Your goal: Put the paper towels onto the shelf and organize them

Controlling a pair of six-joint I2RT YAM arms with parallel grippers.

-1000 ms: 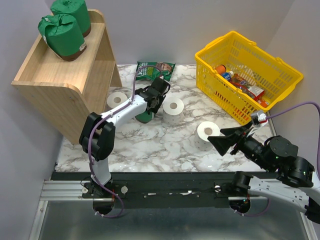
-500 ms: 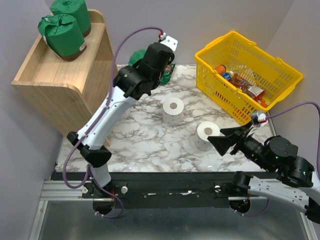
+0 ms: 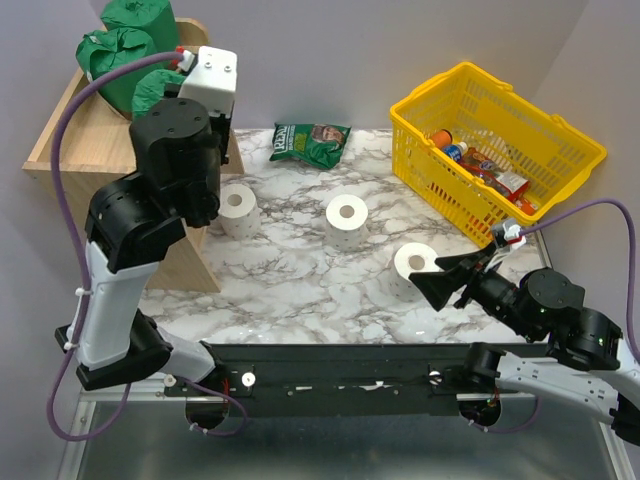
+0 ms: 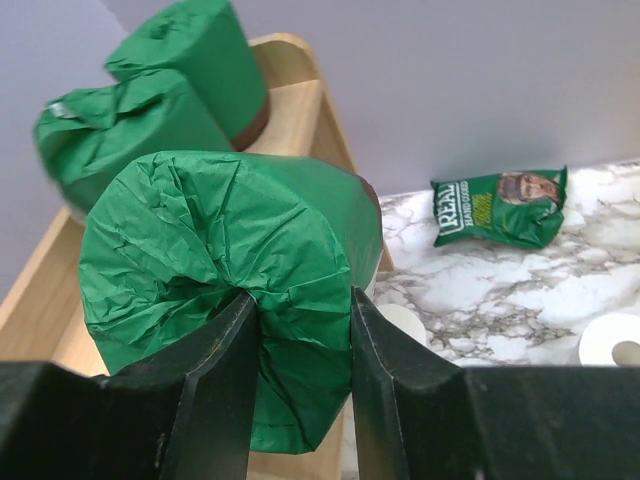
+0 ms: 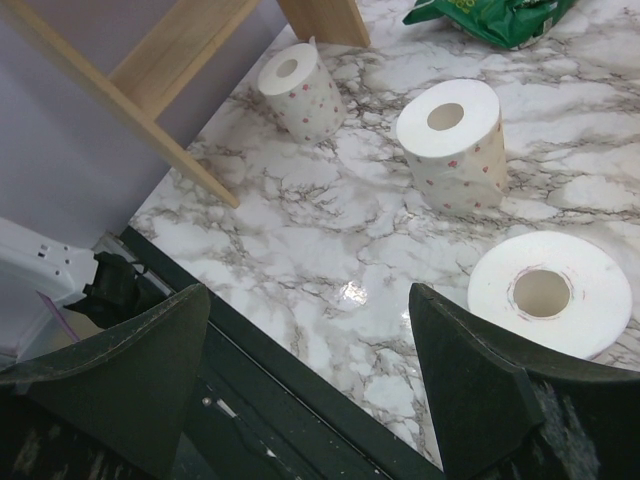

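Left arm [image 3: 150, 210] has lifted green roll [image 4: 230, 270] to shelf [image 3: 70, 140] top

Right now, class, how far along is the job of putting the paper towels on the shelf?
Done: two green rolls stand in the shelf's top tray. In hand: the left jaws clamp a third green roll over the shelf, not yet released. Left: three white rolls sit on the marble table; the right jaws stand open near the closest.
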